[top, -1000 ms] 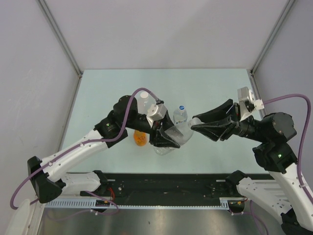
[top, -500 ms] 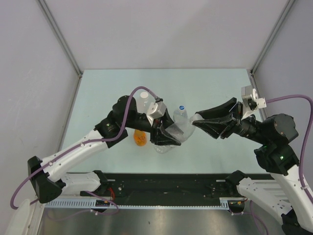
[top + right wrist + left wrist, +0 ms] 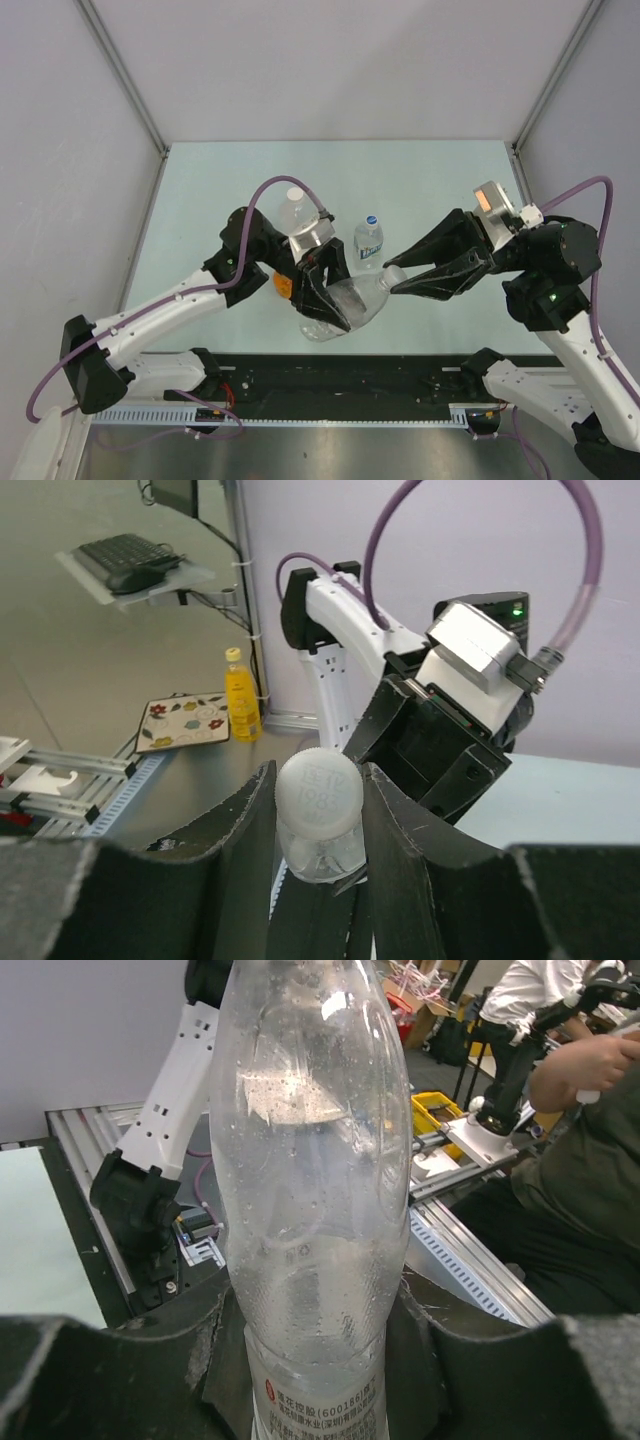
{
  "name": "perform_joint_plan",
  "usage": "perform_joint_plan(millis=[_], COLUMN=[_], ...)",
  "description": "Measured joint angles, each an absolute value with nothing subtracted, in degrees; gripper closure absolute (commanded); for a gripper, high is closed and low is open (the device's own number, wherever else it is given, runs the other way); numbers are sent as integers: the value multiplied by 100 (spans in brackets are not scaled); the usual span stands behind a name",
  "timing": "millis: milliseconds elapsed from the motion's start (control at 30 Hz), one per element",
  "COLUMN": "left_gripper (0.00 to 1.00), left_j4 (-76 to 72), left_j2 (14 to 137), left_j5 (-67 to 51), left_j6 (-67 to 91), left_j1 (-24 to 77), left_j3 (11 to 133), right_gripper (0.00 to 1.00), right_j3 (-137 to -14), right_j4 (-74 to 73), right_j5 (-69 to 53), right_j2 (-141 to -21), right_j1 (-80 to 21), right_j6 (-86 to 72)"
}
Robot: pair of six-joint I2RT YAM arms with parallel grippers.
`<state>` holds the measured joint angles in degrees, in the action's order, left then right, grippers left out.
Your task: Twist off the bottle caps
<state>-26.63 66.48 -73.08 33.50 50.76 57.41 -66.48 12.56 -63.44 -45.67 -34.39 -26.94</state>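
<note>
Left end effector (image 3: 322,288) clenched on the large bottle (image 3: 310,1160), bracing it; right end effector (image 3: 402,277) pinches its white cap (image 3: 318,792) for twisting.

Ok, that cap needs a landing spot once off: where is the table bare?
Bare: the far strip of the table behind the white-capped bottle and the blue-capped bottle, and the left side beyond the left arm. Crowded: the near middle, where the left jaws clamp the big bottle, the right jaws pinch its cap, by an orange object.
</note>
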Motion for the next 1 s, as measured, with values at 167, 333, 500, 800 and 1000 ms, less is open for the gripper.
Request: perform_joint_plan(millis=[167,333,500,800,1000], left_gripper=[100,100,100,100,100], left_j4=[-2823,-2864,-2613,-1269,-167], left_j2=[6713,6761,6753,6464,6029], left_j5=[-7570,-7721,-7688,-7170,-5328], left_j6=[3489,3511,3262,2193,1382], left_j1=[5127,5127,5109,4919,4899], left_j3=[5741,5741,5743,5745,5789], right_gripper=[100,100,100,100,100], right_j3=[-6654,-6657,-6657,-6997,-7118], right_j4=[1323,1323,1317,108,-1052], right_j5=[-6587,-6751,-6901,-5135,-1568], right_j2=[-4584,-4582,-4480,-4045,-4274], right_j1=[-3557,-3555,-3242,-3011,-2998], right_j6=[-2672,-2611,-2615,-1737,-1315])
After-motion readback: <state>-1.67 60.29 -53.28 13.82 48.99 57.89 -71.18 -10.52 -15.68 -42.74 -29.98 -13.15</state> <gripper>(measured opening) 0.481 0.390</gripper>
